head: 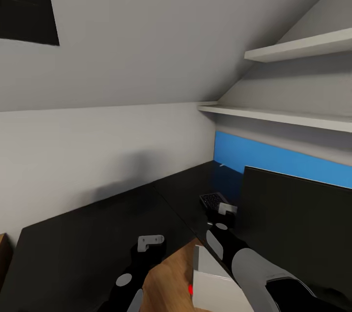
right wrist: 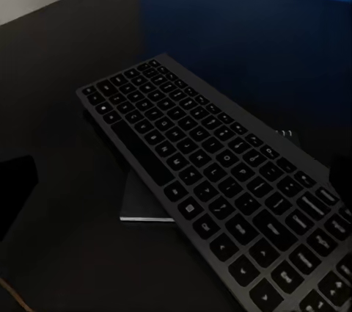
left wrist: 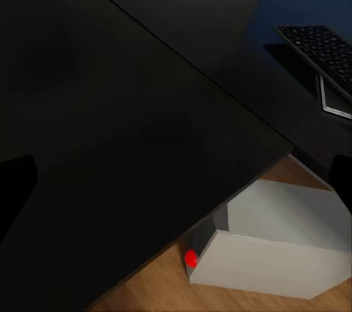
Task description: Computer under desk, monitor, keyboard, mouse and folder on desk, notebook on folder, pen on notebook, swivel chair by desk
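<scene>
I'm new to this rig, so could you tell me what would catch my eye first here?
The black keyboard lies on the black desk, partly over a thin dark notebook. A bright blue panel runs along the wall behind the monitor. The grey computer, red light glowing, sits on the floor by the desk's edge.

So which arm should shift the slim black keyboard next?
Right, probably. The right hand hovers just by the slim black keyboard; the left hand is farther back, over the matt black desk edge.
</scene>
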Robot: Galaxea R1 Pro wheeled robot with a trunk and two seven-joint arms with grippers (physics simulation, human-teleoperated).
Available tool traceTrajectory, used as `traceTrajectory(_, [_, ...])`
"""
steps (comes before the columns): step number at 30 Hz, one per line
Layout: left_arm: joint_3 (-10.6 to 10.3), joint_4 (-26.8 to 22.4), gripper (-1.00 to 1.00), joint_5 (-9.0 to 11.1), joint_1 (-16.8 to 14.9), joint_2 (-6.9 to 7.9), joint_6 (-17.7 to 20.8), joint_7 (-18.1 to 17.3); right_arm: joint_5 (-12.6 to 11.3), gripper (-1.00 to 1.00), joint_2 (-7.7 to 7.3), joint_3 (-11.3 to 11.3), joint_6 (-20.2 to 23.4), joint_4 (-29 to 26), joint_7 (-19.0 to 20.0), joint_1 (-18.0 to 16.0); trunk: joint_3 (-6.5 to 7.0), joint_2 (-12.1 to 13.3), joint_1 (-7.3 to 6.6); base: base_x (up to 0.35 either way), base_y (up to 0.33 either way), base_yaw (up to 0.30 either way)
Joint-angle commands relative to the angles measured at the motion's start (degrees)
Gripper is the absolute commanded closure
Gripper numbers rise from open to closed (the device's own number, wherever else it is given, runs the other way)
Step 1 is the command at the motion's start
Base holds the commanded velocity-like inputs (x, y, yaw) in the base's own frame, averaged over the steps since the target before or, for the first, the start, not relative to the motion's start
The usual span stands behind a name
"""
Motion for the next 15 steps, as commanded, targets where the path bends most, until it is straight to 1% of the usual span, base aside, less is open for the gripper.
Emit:
traceTrajectory(1, [-0.13,-0.1,-1.0,0.53,-0.04,0.03,0.2,0.44,-0.64,-1.0,0.0,0.23,-0.41,0.07,-0.23,-0.06,-0.08,-0.06,0.01,0.0,0.0,-0.027])
traceTrajectory(5, [-0.13,-0.1,-1.0,0.53,-0.04,0.03,0.2,0.44,-0.63,-1.0,0.0,0.25,-0.41,0.07,-0.31,-0.06,-0.07,-0.06,0.01,0.0,0.0,-0.002])
traceTrajectory(7, [-0.13,-0.1,-1.0,0.56,-0.04,0.03,0.2,0.45,-0.64,-1.0,0.0,0.24,-0.41,0.07,-0.31,-0.06,-0.03,-0.06,0.01,0.0,0.0,-0.106])
traceTrajectory(15, [-0.16,-0.09,-1.0,0.53,-0.04,0.03,0.2,0.44,-0.61,-1.0,0.0,0.24,-0.41,-0.01,-0.31,-0.06,0.31,-0.06,0.01,0.0,0.0,-0.223])
